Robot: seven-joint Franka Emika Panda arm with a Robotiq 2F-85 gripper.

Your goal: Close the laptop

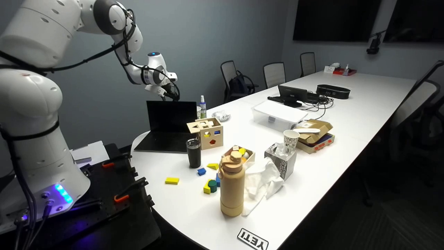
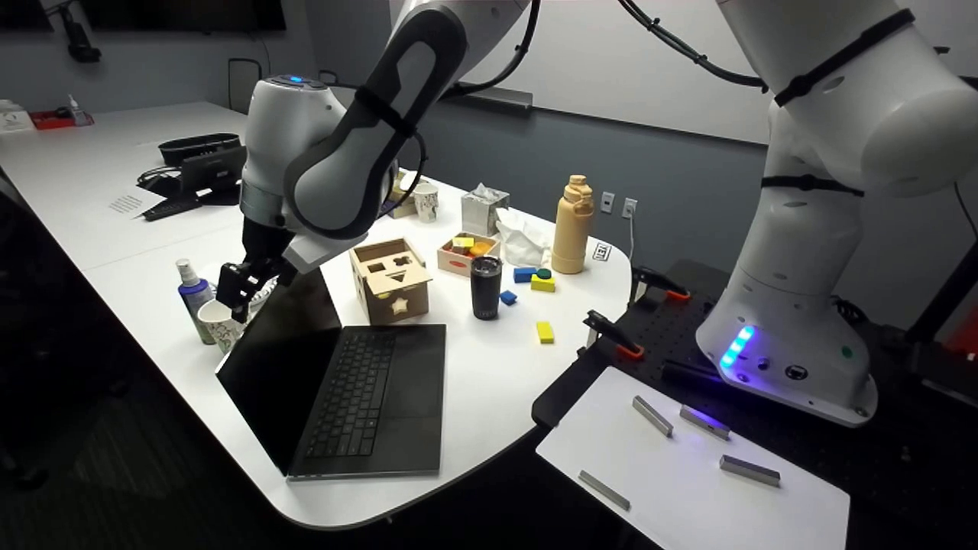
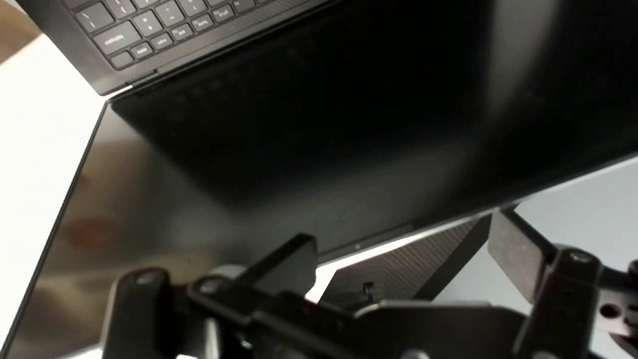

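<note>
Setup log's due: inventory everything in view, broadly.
Table: one, white, centre
Laptop: one, black, table's end
Shape sorter: one, beige, beside laptop
Tumbler: one, black, near laptop
Loose blocks: six, yellow, blue, green, near tumbler
Bottle: one, tan, near blocks
Block box: one, beige, near bottle
Tissue box: one, grey, near bottle
Spray bottle: one, multicoloured, behind laptop
Cartons: count unclear, brown, near tissue box
Bin: one, transparent, near cartons
Electronics: several, black, beyond bin
Chairs: several, grey, around table
Arm: one, white, table's end
Gripper: one, black, by laptop's lid
</note>
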